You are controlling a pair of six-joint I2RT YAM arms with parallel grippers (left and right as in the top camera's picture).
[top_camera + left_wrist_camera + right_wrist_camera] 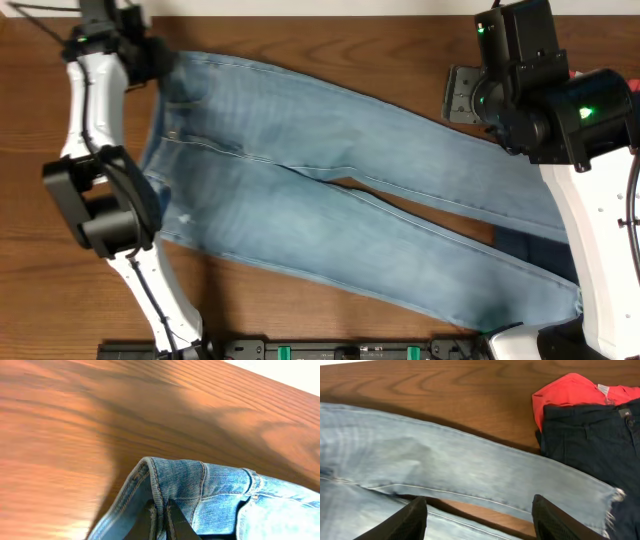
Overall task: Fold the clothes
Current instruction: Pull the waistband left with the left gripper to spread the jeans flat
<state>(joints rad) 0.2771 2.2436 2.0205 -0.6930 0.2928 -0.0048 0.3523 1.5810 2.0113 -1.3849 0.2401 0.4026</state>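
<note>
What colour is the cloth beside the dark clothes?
The cloth is red, best seen in the right wrist view.

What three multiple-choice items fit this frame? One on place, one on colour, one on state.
1. Where do the left jaws hold the jeans?
A. a frayed ankle hem
B. the waistband
C. a knee

2. What colour is the garment lying partly under the dark folded garment?
A. red
B. green
C. yellow

3. How do the right jaws stand?
A. shut on the jeans
B. open over a jeans leg
C. shut on the dark garment

Key:
1 B: the left wrist view shows the stitched waistband pinched between the jaws.
2 A: red cloth shows past the dark garment's edge in the right wrist view.
3 B: both fingers stand wide apart over a leg, with nothing gripped.
</note>
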